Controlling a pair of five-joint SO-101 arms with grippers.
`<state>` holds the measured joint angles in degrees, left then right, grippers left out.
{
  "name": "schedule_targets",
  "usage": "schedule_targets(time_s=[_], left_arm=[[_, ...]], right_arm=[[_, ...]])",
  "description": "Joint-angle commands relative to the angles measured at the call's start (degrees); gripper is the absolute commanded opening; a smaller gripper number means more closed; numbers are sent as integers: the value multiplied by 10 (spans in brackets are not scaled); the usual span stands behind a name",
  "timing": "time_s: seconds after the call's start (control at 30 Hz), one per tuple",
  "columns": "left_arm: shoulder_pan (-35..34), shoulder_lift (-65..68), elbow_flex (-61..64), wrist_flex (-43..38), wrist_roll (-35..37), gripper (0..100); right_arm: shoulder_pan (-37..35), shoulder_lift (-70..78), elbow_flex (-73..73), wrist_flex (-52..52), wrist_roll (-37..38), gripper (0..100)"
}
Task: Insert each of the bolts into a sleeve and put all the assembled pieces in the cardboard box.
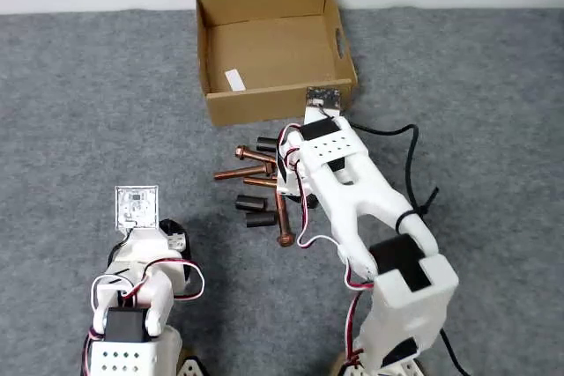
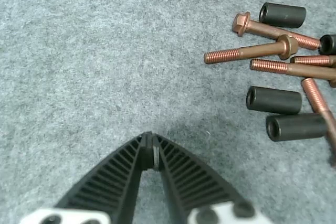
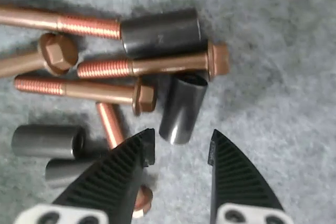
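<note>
Right wrist view: right gripper (image 3: pixel 181 148), jaws spread, hangs over the bolts (image 3: pixel 152 66) on the near side of the cardboard box (image 1: pixel 264 103). One dark sleeve (image 3: pixel 182 109) lies just ahead, its long axis pointing into the gap.

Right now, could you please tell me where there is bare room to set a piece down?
The grey mat is bare left of the cardboard box and ahead of the shut left gripper, and right of the right arm. The box holds only a white slip. Crowded: the bolts and sleeves under the open right gripper.
</note>
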<state>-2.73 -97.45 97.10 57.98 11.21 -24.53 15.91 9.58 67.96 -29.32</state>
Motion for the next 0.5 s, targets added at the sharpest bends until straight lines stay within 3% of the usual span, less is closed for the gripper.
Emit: schedule_targets(time_s=[0.0, 0.47], left_arm=[[-3, -5, -3, 3, -2, 5], [-3, -5, -3, 3, -2, 5]], right_arm=[[9, 7, -27, -29, -3, 158], [41, 74, -28, -70, -4, 128]])
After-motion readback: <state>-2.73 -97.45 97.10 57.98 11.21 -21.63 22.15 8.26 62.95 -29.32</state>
